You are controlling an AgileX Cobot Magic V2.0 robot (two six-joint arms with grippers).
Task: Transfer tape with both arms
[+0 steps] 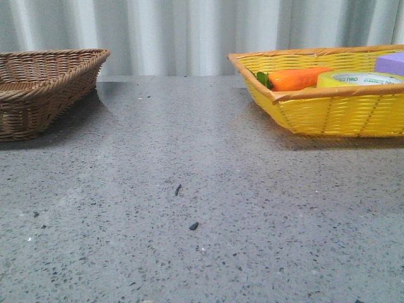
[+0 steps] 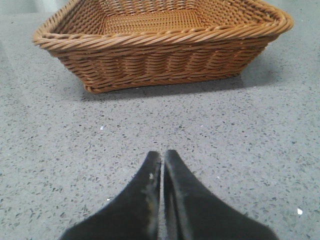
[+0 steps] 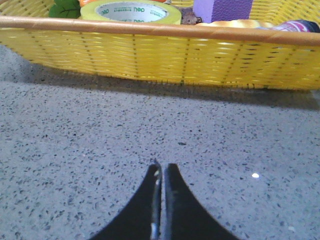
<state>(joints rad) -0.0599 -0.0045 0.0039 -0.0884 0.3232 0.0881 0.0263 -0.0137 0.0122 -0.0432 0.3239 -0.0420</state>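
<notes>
1. I judge nothing has started yet: the tape (image 1: 360, 79) lies flat in the yellow basket (image 1: 328, 117) on my right, between the carrot (image 1: 300, 78) and the purple block (image 1: 391, 63), untouched.

2. My right gripper (image 3: 161, 172) sits low over the table (image 1: 189, 189), pointed at the yellow basket's near wall and well short of it. Its fingers are pressed together with only a hairline seam between them, holding nothing.

3. My left gripper (image 2: 161, 159) is in the same pose on its own side: low over the table, aimed at the brown basket (image 2: 165, 55), fingers together, nothing held. That basket looks empty from the wrist view.

4. Neither arm shows in the front view, so both are pulled back toward me.

5. Next move, as I read it: spread the right fingers, lift above the yellow rim, and come down on the tape. From the right wrist view the roll lies toward the side where the carrot's leaves (image 3: 65, 9) show, so I would need to shift across before descending.

6. The grip probably wants one finger inside the white core and one outside the wall.

7. After that, I expect a mid-table handover to the left gripper.
</notes>
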